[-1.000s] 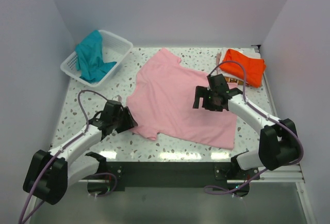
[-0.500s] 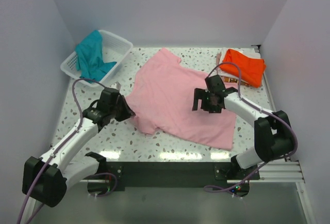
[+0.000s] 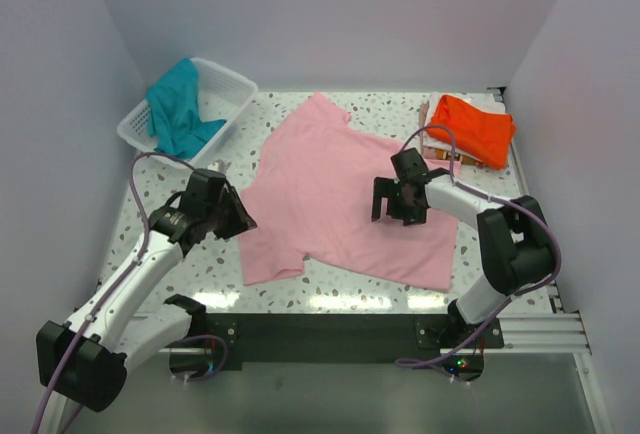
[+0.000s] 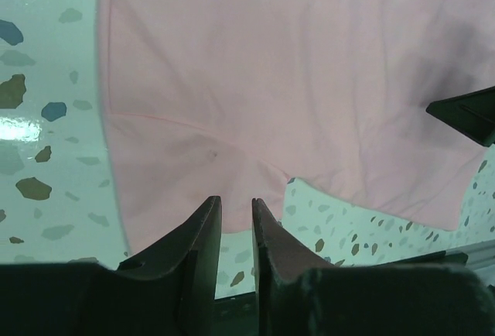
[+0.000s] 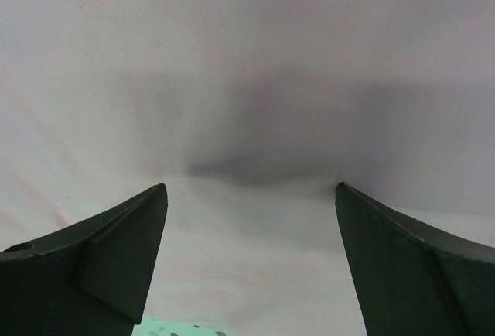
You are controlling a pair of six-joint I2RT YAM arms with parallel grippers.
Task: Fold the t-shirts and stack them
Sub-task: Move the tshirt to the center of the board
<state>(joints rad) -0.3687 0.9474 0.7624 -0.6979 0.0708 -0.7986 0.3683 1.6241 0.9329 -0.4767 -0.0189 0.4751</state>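
Observation:
The light pink t-shirt [image 3: 340,194] lies spread flat in the middle of the table. My left gripper [image 3: 241,222] is at its left sleeve edge. In the left wrist view the jaws [image 4: 236,199] are nearly shut, with their tips over the sleeve hem of the pink t-shirt [image 4: 294,65]. My right gripper [image 3: 395,211] is open and rests on the shirt's right half. Its fingers [image 5: 116,243] straddle pale cloth [image 5: 247,80]. The bright orange t-shirt [image 3: 472,129] lies folded at the back right. The teal t-shirt [image 3: 178,114] hangs out of the basket.
The white lattice basket [image 3: 228,87] stands at the back left corner. Speckled table [image 3: 150,189] shows to the left of the pink shirt and along the front edge [image 3: 330,299]. Walls close in the left, back and right sides.
My left gripper rose over the shirt's edge. The left sleeve went from bunched to spread flat, with a straight left edge. My right gripper lowered onto the shirt.

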